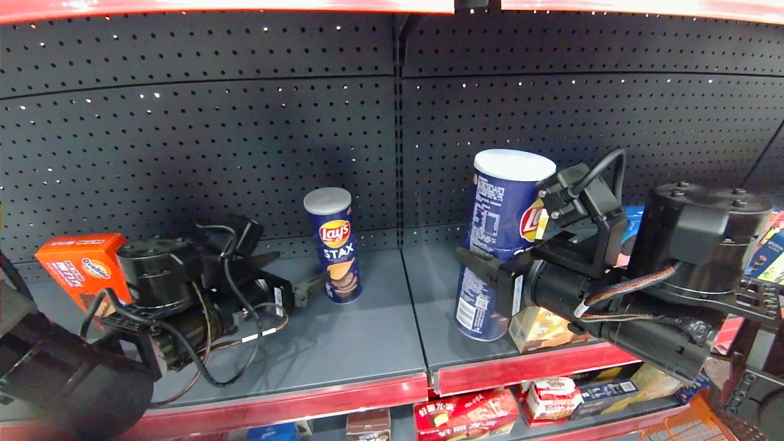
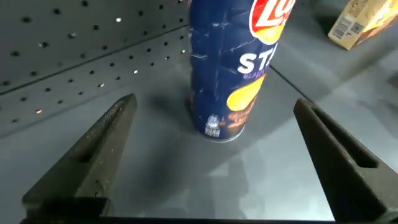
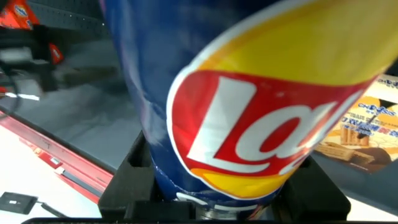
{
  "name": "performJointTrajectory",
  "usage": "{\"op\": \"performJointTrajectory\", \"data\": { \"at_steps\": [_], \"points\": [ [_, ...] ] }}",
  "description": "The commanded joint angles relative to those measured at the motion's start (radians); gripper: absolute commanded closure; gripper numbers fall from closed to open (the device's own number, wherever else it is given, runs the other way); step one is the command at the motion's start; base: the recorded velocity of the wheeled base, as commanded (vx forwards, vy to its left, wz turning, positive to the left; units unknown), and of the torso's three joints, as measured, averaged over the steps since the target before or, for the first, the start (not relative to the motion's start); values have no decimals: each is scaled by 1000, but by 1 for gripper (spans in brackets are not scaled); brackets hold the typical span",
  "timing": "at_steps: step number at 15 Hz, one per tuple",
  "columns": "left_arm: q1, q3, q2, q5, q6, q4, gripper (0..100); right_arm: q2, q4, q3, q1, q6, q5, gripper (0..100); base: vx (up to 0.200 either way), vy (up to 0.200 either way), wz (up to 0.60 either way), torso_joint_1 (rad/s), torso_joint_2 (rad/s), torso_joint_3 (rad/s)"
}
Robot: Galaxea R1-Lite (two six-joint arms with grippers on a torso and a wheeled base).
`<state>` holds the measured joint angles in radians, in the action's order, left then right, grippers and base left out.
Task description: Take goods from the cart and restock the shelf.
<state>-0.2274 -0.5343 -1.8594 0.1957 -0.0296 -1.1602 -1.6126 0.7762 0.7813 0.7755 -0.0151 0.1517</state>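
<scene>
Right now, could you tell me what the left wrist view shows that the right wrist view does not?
Left wrist view: the left gripper, open, facing the standing chips can near the pegboard back. Right wrist view: the right gripper shut on the held chips can, with an orange box far off. Both: the grey shelf deck.

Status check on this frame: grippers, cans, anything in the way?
Left gripper open, facing standing can. Right gripper shut on tilted can, low over the shelf, right bay. Yellow box close beside its base.
</scene>
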Motion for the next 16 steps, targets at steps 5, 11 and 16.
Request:
{"op": "performJointTrajectory", "data": {
  "at_steps": [5, 11, 16],
  "points": [
    [-81, -98, -101, -116, 0, 7, 0, -27, 2, 12, 4, 1, 0, 100, 0, 0, 0, 0, 0, 0],
    [-115, -199, -158, -197, 0, 19, 0, -29, 2, 10, 2, 1, 0, 100, 0, 0, 0, 0, 0, 0],
    [-116, -247, -195, -228, -1, 19, 0, -41, 5, 13, 2, 4, -1, 100, 0, 0, 0, 0, 0, 0]
  ]
}}
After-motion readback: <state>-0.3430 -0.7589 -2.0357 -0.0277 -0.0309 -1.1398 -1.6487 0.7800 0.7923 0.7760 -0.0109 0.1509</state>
